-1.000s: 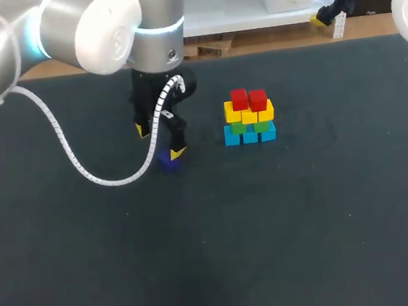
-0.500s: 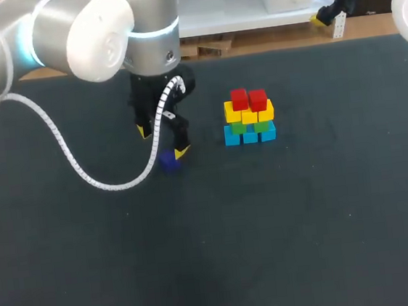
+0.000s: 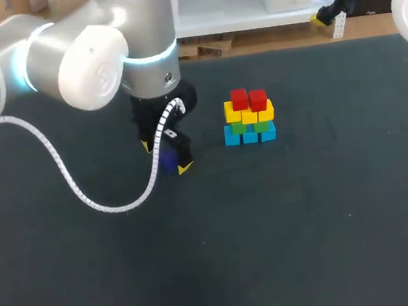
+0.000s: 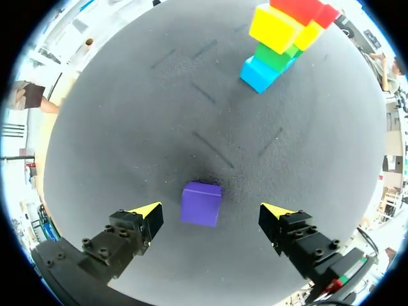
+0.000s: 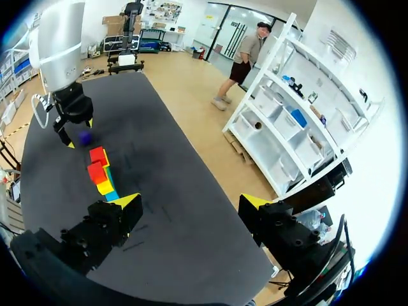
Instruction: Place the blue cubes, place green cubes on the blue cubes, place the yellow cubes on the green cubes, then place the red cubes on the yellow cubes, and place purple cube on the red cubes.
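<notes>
purple cube (image 4: 201, 204): we judge it light, rigid | take opposite flat sides | left gripper (image 4: 212, 211) wide, straddling it, no contact

The dark grey table (image 3: 329, 227) has a matte surface with faint scuff lines, evenly lit.

Dark table (image 3: 306, 222) bears purple cube (image 4: 201, 204), 3 blue cubes (image 3: 250, 135).
</notes>
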Action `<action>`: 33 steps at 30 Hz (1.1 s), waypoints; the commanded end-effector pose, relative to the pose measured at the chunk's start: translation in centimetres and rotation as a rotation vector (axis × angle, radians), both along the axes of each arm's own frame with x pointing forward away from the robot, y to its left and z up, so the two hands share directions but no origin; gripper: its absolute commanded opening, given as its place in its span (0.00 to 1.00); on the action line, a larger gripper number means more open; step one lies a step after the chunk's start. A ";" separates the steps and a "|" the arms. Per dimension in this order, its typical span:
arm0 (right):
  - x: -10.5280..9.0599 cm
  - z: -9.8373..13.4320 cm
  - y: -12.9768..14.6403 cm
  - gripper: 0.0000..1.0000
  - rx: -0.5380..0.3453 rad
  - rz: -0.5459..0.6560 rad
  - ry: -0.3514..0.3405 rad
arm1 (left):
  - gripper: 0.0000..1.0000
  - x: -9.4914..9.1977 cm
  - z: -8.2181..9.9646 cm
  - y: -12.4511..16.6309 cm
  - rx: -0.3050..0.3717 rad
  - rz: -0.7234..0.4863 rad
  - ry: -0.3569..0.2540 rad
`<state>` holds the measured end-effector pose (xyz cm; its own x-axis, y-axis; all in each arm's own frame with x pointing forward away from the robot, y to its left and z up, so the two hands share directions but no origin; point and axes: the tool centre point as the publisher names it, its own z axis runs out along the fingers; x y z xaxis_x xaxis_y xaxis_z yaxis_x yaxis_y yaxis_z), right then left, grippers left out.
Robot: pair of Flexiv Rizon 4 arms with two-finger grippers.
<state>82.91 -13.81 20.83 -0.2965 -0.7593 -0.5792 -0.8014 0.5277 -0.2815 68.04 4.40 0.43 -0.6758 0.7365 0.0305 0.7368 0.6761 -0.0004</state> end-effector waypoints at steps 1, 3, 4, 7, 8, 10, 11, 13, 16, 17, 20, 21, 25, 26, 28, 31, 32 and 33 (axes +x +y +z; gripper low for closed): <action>0.0 0.0 0.0 1.00 -0.001 -0.003 -0.002 | 1.00 0.6 -0.8 0.2 -0.006 -0.002 0.014; 0.0 0.0 0.0 1.00 -0.001 -0.003 -0.002 | 1.00 0.9 -0.8 0.3 0.000 -0.002 0.010; 0.0 0.0 0.0 1.00 -0.001 -0.003 -0.002 | 0.93 1.0 -0.7 0.3 -0.001 -0.001 0.009; 0.0 0.0 0.0 1.00 -0.001 -0.003 -0.002 | 0.78 1.3 -0.4 0.6 -0.004 0.002 0.002; 0.0 0.0 0.0 1.00 -0.001 -0.003 -0.002 | 0.85 1.4 -0.3 0.6 -0.006 0.002 0.000; 0.0 0.0 0.0 1.00 -0.001 -0.003 -0.002 | 0.84 1.4 -0.1 0.7 -0.006 0.003 -0.003; 0.0 0.0 0.0 1.00 -0.001 -0.003 -0.002 | 0.76 1.5 -0.1 0.7 -0.006 0.001 -0.003; 0.0 0.0 0.0 1.00 -0.001 -0.003 -0.002 | 0.71 1.5 -0.1 0.6 -0.008 -0.005 0.000; 0.0 0.0 0.0 1.00 -0.001 -0.003 -0.002 | 0.46 1.4 -0.3 0.3 -0.004 -0.017 0.013; 0.0 0.0 0.0 1.00 -0.001 -0.003 -0.002 | 0.44 1.3 -0.4 0.2 -0.004 -0.022 0.018; 0.0 0.0 0.0 1.00 -0.001 -0.003 -0.002 | 0.00 1.2 -0.6 0.1 -0.006 -0.033 0.029; 0.0 0.0 0.0 1.00 -0.001 -0.003 -0.002 | 0.00 1.2 -0.6 0.0 -0.005 -0.037 0.032; 0.0 0.0 0.0 1.00 -0.001 -0.003 -0.002 | 0.00 1.0 -0.5 -0.1 0.003 -0.054 0.036; 0.0 0.0 0.0 1.00 -0.001 -0.003 -0.002 | 0.00 1.0 -0.4 -0.1 0.007 -0.066 0.036; 0.0 0.0 0.0 1.00 -0.001 -0.003 -0.002 | 0.00 1.0 0.0 -0.2 0.014 -0.089 0.044; 0.0 0.0 0.0 1.00 -0.001 -0.003 -0.002 | 0.00 1.1 0.9 -0.1 0.002 -0.122 0.042; 0.0 0.0 0.0 1.00 -0.001 -0.003 -0.002 | 0.00 1.1 1.2 0.0 0.002 -0.137 0.045; 0.0 0.0 0.0 1.00 -0.001 -0.003 -0.002 | 0.00 1.1 1.6 0.1 0.004 -0.146 0.044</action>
<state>82.91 -13.82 20.83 -0.2966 -0.7593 -0.5792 -0.8014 0.5278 -0.2815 68.84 4.26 1.05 -0.5672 0.8218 0.0535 0.8219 0.5690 -0.0261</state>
